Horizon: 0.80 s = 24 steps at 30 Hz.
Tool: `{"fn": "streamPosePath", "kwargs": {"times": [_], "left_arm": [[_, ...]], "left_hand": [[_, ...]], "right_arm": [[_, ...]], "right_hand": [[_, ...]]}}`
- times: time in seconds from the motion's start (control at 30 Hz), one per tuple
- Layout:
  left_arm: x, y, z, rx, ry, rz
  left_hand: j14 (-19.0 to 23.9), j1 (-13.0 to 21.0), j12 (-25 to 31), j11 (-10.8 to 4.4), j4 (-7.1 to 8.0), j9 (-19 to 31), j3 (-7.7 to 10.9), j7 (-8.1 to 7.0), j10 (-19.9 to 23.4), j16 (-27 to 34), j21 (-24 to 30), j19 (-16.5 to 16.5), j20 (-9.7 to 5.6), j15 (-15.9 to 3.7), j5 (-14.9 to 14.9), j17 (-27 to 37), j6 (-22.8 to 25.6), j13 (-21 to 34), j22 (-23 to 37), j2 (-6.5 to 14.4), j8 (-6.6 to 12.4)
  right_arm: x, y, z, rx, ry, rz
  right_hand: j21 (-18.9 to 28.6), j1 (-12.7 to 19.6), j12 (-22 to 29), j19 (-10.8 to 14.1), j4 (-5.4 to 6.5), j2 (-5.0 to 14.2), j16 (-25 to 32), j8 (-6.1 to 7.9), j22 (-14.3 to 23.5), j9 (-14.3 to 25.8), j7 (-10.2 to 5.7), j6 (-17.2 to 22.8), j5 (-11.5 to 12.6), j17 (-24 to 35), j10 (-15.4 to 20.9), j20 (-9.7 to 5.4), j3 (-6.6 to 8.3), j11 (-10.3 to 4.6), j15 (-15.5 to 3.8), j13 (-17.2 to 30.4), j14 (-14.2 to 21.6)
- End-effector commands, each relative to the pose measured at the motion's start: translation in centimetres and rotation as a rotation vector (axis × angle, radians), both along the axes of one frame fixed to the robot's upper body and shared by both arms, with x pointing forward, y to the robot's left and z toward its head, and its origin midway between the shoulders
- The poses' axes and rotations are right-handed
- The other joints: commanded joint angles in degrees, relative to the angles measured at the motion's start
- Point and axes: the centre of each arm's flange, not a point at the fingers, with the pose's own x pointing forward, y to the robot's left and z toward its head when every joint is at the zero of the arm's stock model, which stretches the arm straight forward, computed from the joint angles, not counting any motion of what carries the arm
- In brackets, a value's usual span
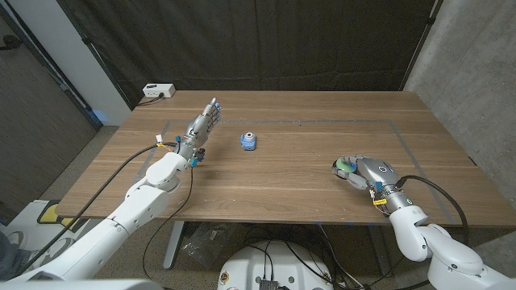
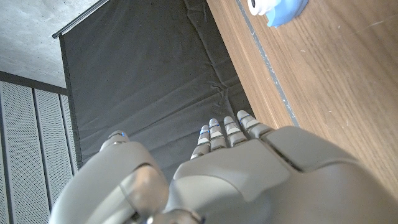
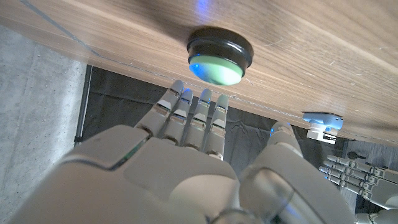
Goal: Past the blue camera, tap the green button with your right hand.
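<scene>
Two hands sit apart in the head view: the right hand [image 1: 364,171] at lower right, fingers [image 3: 194,118] straight and holding nothing, beside the green button [image 1: 345,165], seemingly just short of touching. The blue camera [image 1: 248,142] stands centre-left; the left hand [image 1: 203,123], outstretched and empty, is upper left

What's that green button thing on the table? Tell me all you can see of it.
The green button is a round, domed cap, glossy like plastic, set in a black ring base that sits on the wooden table. It sits near the table's right side. The right hand is right beside it, fingers stretched toward it; whether they touch is unclear.
</scene>
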Motion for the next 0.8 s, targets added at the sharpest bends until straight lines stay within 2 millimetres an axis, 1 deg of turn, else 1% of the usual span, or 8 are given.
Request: {"fn": "streamPosePath", "kwargs": {"times": [0.03, 0.23, 0.57, 0.67, 0.8], "left_arm": [[0.09, 0.06, -0.27, 0.0, 0.012, 0.0], [0.1, 0.05, -0.22, 0.0, 0.008, 0.003], [0.29, -0.04, -0.74, -0.003, 0.023, 0.002], [0.38, -0.14, -0.84, -0.007, 0.025, -0.001], [0.44, -0.24, -0.94, -0.005, 0.027, -0.003]], "left_hand": [[0.55, 0.59, 0.06, -0.3, -0.04, 0.23, -0.34, 0.15, 0.52, -0.29, -0.3, 0.1, -1.34, -0.18, 0.05, 0.25, 0.49, 0.11, 0.26, -0.05, 0.02], [0.56, 0.62, 0.03, -0.34, -0.04, 0.23, -0.39, 0.18, 0.49, -0.3, -0.32, 0.04, -1.24, -0.21, 0.04, 0.25, 0.53, 0.11, 0.26, -0.02, 0.02], [0.55, 0.66, -0.01, -0.33, -0.03, 0.23, -0.51, 0.09, 0.51, -0.32, -0.35, -0.02, -1.01, -0.28, 0.01, 0.25, 0.55, 0.11, 0.26, 0.03, -0.02], [0.56, 0.67, -0.01, -0.24, -0.03, 0.23, -0.54, 0.08, 0.52, -0.32, -0.34, -0.02, -1.0, -0.26, 0.01, 0.25, 0.51, 0.11, 0.26, 0.05, -0.04], [0.59, 0.68, 0.0, -0.49, -0.02, 0.23, -0.59, 0.07, 0.58, -0.31, -0.36, -0.06, -0.92, -0.22, 0.0, 0.26, 0.5, 0.12, 0.27, 0.07, -0.06]], "right_arm": [[0.37, -0.09, -0.66, 0.015, 0.02, -0.005], [0.41, -0.13, -0.84, 0.024, 0.027, -0.007], [0.56, -0.15, -1.16, 0.028, 0.054, -0.002], [0.59, -0.22, -1.16, 0.029, 0.06, -0.001], [0.71, -0.23, -1.27, 0.031, 0.068, 0.001]], "right_hand": [[0.36, 0.57, 0.26, 0.53, 0.21, 0.1, 0.37, -0.21, 0.21, 0.29, -0.22, 0.58, -0.29, 0.13, 0.65, -3.12, 0.28, 0.02, -2.87, 0.09, 0.65], [0.37, 0.57, 0.24, 0.61, 0.23, 0.11, 0.32, -0.22, 0.22, 0.29, -0.16, 0.72, -0.38, 0.14, 0.72, -3.16, 0.29, -0.02, -2.85, 0.09, 0.67], [0.46, 0.59, 0.34, 0.97, 0.28, 0.15, 0.36, -0.02, 0.23, 0.31, 0.26, 1.58, -0.55, 0.16, 1.28, -3.11, 0.31, 0.1, -3.0, 0.1, 1.07], [0.51, 0.57, 0.65, 1.23, 0.34, 0.21, 0.45, 0.2, 0.24, 0.33, 0.37, 2.46, -0.69, 0.18, 2.33, -3.12, 0.32, -0.27, -2.91, 0.12, 1.56], [0.76, 0.58, 1.12, 2.07, 0.4, 0.26, 0.63, 0.44, 0.26, 0.36, 0.38, 3.55, -0.88, 0.19, 3.9, -3.24, 0.34, -0.59, -3.18, 0.14, 2.49]]}}
